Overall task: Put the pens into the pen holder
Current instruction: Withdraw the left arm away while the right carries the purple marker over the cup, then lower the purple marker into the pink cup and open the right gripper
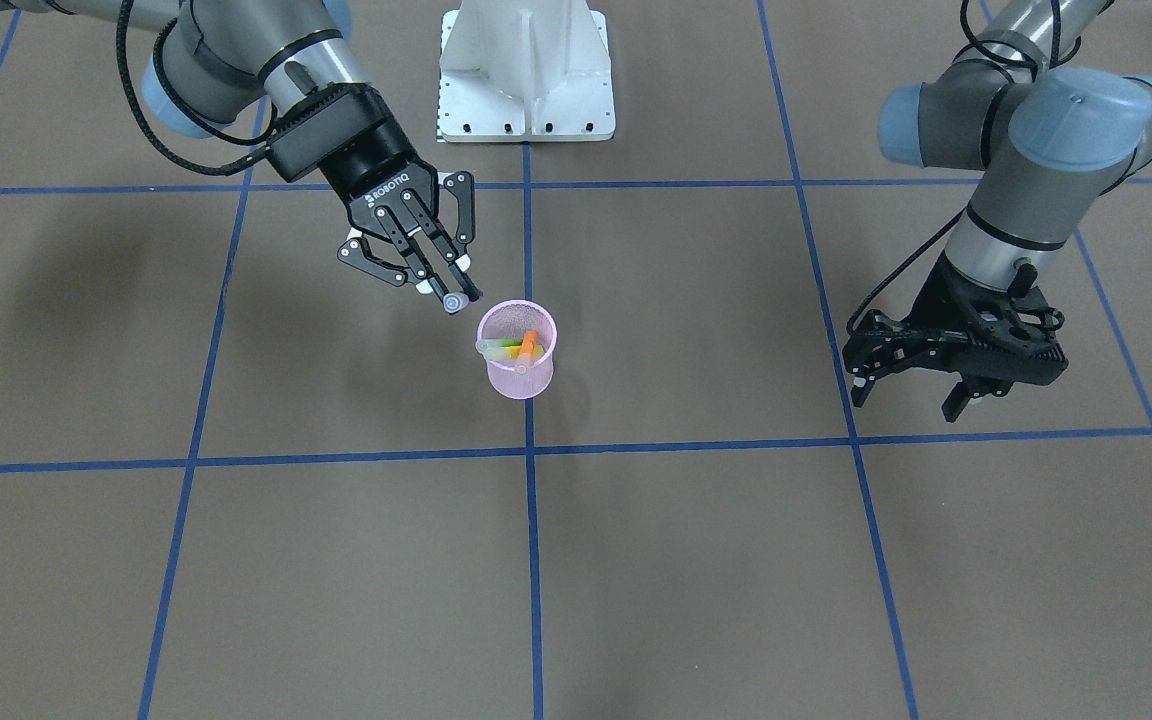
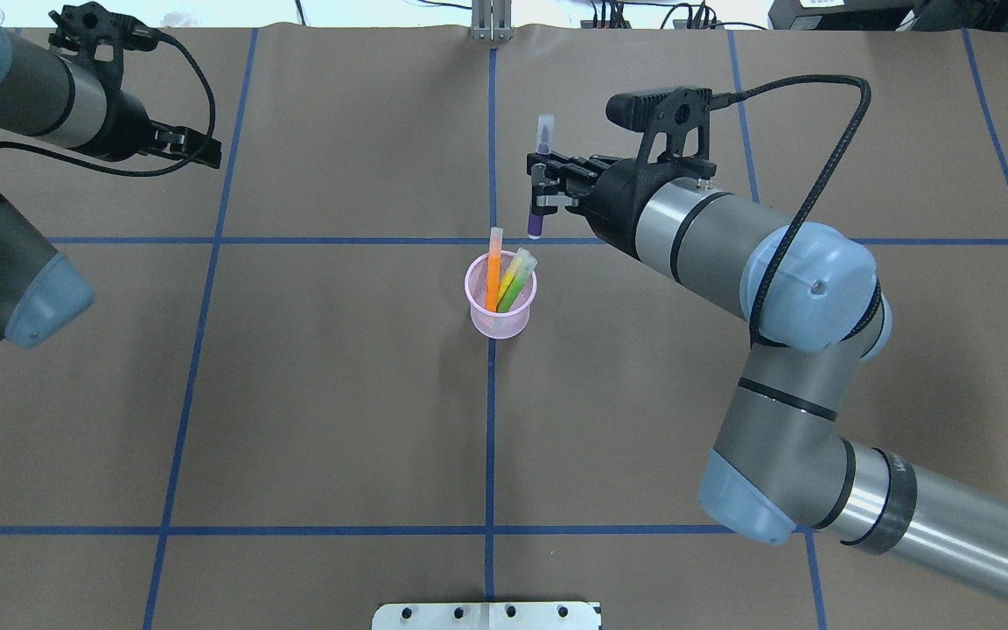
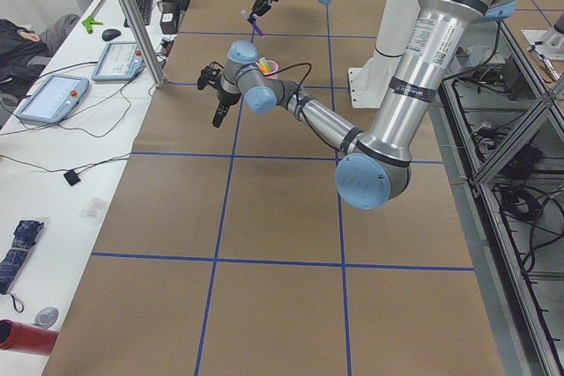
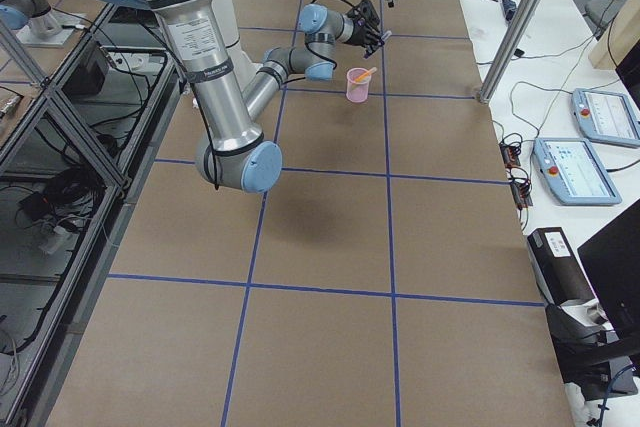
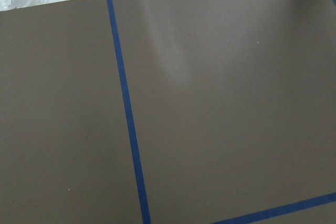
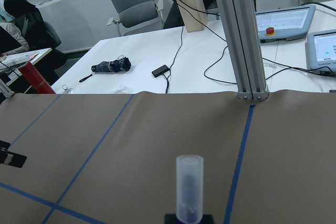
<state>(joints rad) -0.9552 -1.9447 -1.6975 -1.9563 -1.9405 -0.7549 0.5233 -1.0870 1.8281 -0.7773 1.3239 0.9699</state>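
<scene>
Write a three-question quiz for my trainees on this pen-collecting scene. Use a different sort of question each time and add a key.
1. Multiple choice: which slim, clear-capped stick does the right gripper hold upright beside the cup?
A. orange pen
B. purple pen
C. green pen
2. True or false: the round pink wire-mesh cup is empty.
3. Short answer: how many pens stand inside that cup?

Key: 1 B; 2 false; 3 three.
</scene>
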